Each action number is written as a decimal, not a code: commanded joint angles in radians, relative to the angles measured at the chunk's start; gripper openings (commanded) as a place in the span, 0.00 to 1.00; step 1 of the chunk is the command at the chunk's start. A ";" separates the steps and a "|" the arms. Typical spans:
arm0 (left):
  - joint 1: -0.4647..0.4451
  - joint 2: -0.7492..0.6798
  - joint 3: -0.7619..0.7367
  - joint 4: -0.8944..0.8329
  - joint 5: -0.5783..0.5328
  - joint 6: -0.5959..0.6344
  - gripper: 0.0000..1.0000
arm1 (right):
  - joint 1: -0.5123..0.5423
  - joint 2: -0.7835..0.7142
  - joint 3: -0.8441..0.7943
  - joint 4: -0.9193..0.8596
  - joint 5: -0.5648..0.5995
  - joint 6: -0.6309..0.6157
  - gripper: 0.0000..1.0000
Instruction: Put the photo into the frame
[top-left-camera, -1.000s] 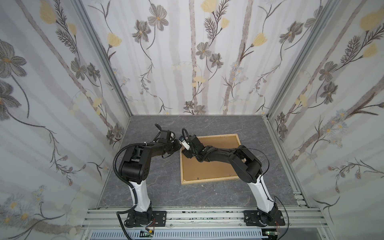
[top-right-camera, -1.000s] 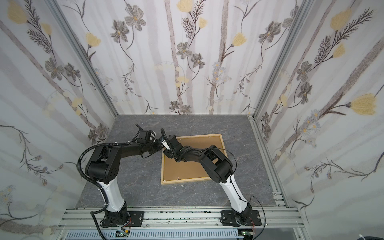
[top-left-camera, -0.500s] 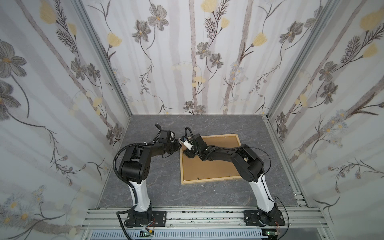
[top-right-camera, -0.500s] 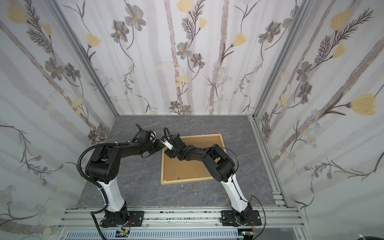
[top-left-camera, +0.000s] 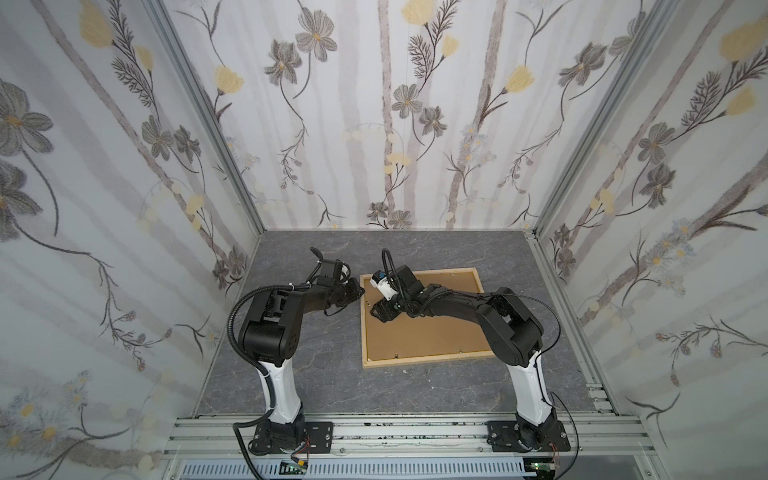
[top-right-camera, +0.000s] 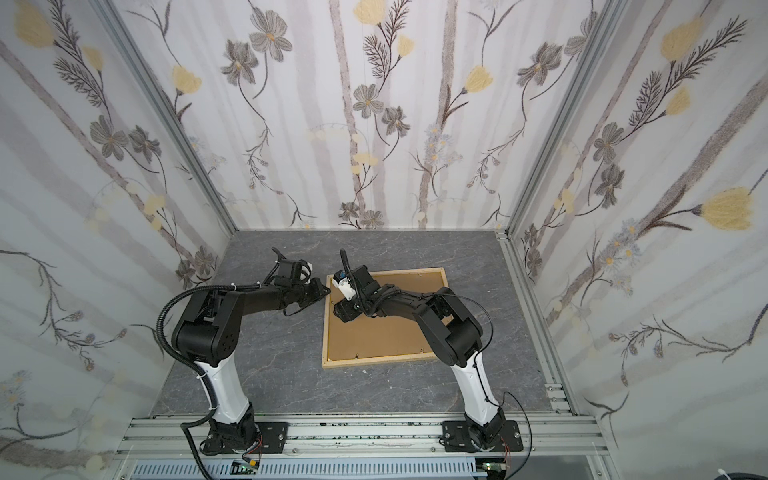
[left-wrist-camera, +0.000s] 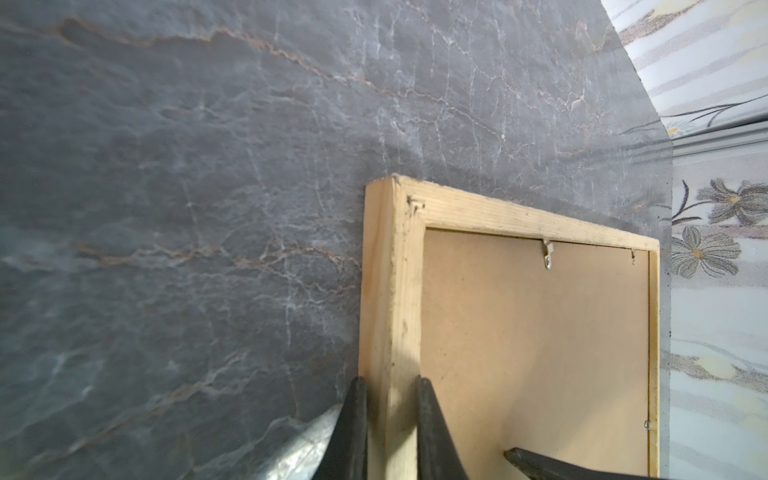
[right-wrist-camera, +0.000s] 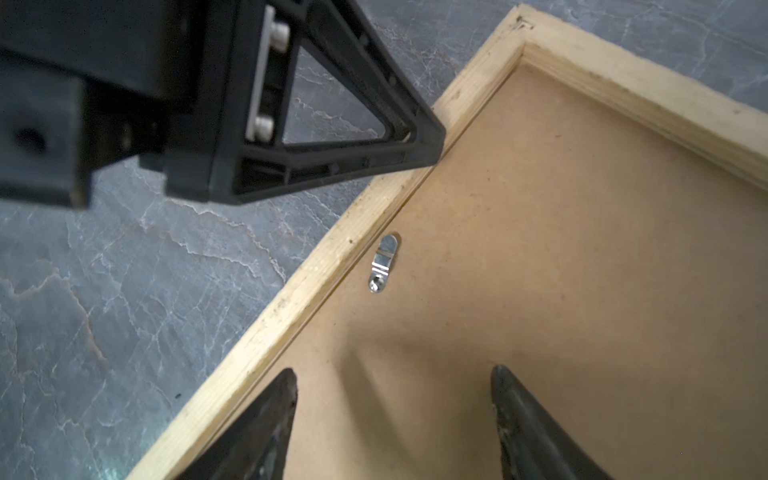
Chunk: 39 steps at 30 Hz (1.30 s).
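Left hand (left-wrist-camera: 390, 415) clamps side rail of light wooden rectangular frame (top-left-camera: 424, 360), back-up on grey marbled table (left-wrist-camera: 166, 208). Right hand (right-wrist-camera: 395, 399) wide over brown fibreboard backing (right-wrist-camera: 582, 249) inside frame. Best nudge small silver turn clip (right-wrist-camera: 383, 263) clear gently, rail steadied. Photo unseen.

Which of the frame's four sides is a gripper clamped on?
The frame side on the left in both top views: the left gripper pinches it; the rest go ungripped.

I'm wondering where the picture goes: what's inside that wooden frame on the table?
A brown fibreboard backing panel fills the frame, with small metal clips along its edge. Anything beneath the panel is covered and cannot be seen.
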 joint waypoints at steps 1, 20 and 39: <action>0.002 0.009 -0.012 -0.131 -0.038 -0.013 0.07 | -0.001 0.019 0.047 -0.032 0.127 0.065 0.72; 0.001 0.000 -0.032 -0.116 -0.033 -0.020 0.03 | 0.032 0.163 0.270 -0.156 0.173 -0.060 0.22; 0.001 -0.001 -0.037 -0.114 -0.027 -0.021 0.03 | 0.084 0.208 0.231 -0.169 -0.132 -0.214 0.01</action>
